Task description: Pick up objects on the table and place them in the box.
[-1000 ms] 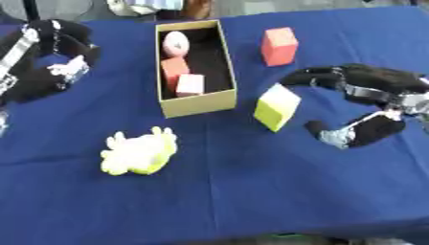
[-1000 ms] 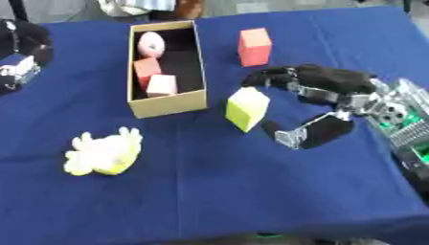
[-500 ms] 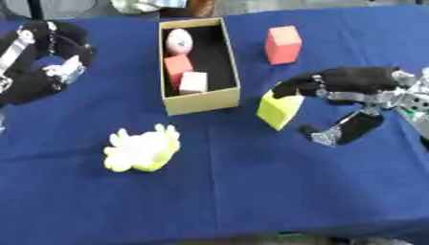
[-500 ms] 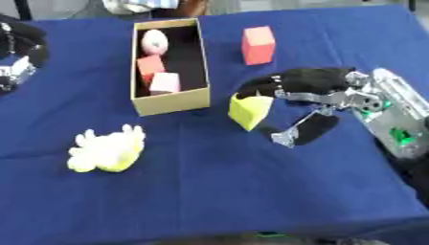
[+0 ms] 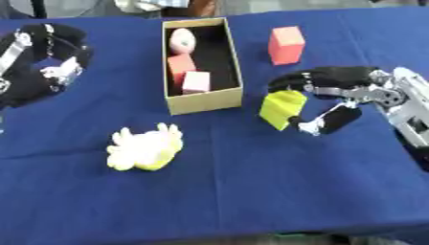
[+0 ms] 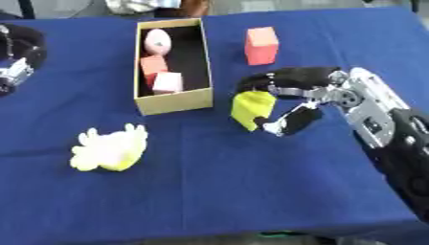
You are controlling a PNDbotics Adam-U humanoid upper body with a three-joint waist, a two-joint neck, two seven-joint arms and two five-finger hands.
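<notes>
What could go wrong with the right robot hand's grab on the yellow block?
1. The right robot hand curls round the tilted yellow block near its edges, so it may slip or twist out.
2. The open cardboard box sits close beside it, so a low carry could clip the wall.

Tilted yellow block [image 5: 281, 109] beside box [image 5: 204, 101]

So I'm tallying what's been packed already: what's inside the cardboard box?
Inside the box show a pink egg-shaped thing, a red block and a pink cube. The near wall hides the floor just behind it.
</notes>
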